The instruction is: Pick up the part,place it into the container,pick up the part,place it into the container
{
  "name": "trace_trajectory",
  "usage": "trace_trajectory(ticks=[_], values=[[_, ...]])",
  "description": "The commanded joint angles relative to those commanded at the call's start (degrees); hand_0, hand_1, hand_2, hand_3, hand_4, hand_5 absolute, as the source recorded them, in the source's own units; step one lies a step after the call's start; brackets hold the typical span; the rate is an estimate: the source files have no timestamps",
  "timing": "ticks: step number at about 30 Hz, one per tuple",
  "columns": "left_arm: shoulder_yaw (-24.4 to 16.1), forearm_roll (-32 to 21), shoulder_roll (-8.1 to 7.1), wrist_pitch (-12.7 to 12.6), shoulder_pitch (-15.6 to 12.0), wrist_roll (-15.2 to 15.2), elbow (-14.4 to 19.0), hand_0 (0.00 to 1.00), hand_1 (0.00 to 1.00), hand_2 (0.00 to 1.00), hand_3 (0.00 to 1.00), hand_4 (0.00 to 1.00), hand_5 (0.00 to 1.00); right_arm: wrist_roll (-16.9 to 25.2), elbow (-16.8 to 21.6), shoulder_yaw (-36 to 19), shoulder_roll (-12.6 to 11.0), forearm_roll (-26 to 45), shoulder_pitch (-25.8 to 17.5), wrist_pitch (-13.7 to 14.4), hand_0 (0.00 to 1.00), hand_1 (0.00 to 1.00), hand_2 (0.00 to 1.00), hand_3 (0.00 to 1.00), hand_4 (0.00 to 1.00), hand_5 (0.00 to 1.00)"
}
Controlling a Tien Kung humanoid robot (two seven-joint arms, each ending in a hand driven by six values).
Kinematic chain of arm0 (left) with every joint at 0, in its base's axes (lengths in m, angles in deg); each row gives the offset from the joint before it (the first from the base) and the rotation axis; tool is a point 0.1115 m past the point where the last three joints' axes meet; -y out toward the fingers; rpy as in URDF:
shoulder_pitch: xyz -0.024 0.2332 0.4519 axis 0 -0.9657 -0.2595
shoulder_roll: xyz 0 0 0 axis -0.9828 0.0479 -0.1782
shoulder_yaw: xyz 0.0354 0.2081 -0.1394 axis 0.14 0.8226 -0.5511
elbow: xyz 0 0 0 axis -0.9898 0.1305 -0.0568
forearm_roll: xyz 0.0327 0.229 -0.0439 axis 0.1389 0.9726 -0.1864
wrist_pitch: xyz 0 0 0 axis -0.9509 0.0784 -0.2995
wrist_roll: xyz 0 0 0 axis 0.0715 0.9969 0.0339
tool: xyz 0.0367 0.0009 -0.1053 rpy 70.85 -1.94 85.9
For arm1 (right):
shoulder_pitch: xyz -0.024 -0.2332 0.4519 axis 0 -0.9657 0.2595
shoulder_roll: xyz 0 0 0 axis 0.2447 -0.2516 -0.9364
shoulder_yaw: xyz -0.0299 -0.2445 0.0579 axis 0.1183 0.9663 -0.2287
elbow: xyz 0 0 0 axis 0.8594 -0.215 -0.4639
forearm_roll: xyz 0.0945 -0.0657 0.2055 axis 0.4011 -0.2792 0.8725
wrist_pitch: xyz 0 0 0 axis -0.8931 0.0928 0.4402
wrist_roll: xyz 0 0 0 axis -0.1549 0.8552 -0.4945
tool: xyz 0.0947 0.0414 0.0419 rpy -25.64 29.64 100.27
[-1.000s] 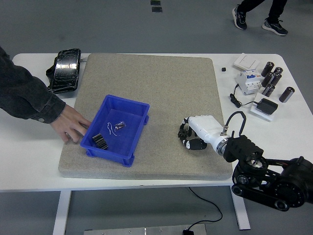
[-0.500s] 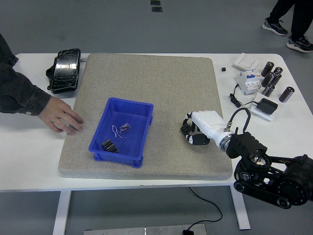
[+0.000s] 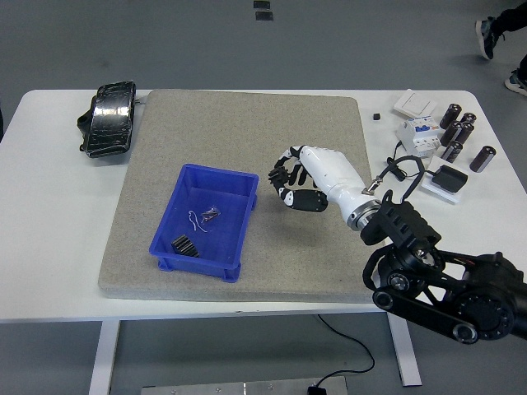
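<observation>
A blue container [image 3: 167, 231] sits on the grey mat [image 3: 247, 123], left of centre. In it lie a black ribbed part [image 3: 184, 244], a small bagged part [image 3: 211, 215] and a thin white wire. My right hand [image 3: 287, 178], white with black fingers [image 3: 281, 174], hovers just right of the container's far right corner. Its fingers are curled, and a small black part shows between them. My left arm is out of view.
A black pouch [image 3: 109, 118] lies at the table's far left. At the far right are black cylinders [image 3: 458, 132], a white breaker [image 3: 418, 134], a black adapter [image 3: 450, 178] with its cable, and a white switch plate [image 3: 415, 103]. A person's shoes [image 3: 496, 25] show at the top right.
My right hand rose off the mat and moved left and farther away, toward the container. The person's hand slid the container slightly right, then withdrew out of view at the left.
</observation>
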Motion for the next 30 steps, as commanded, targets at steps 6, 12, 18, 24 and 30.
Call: trace_trajectory(ticks=[6,12,18,24,30], values=[[-0.1,0.2,-0.07,0.2,0.1,0.1,0.0,0.671,0.650,0.625,0.548,0.767,0.710,3.1,0.9,3.4,2.2,4.1,1.9,0.8,0.322,0.503,0.508,0.559,0.590,0.032],[-0.2,0.4,-0.12,0.4,0.4,0.2,-0.1,0.671,0.649,0.626,0.548,0.767,0.711,6.4,0.0,6.0,3.0,9.8,3.6,-1.1,0.399,0.580,0.604,0.670,0.385,0.160],[-0.5,0.8,-0.19,0.6,0.5,0.4,-0.1,0.670,0.650,0.625,0.546,0.767,0.709,7.6,-0.7,7.8,3.6,12.5,4.9,-2.2,0.422,0.638,0.636,0.692,0.436,0.216],[-0.6,0.9,-0.20,0.7,0.4,0.6,-0.1,0.669,0.649,0.625,0.545,0.770,0.710,8.2,-1.4,8.0,4.0,14.1,5.2,-3.9,0.471,0.698,0.709,0.718,0.543,0.249],[-0.7,1.0,-0.21,0.7,0.4,0.6,-0.1,0.669,0.650,0.625,0.545,0.769,0.708,8.5,-1.6,7.7,4.1,14.3,5.3,-4.6,0.529,0.754,0.779,0.778,0.625,0.241]])
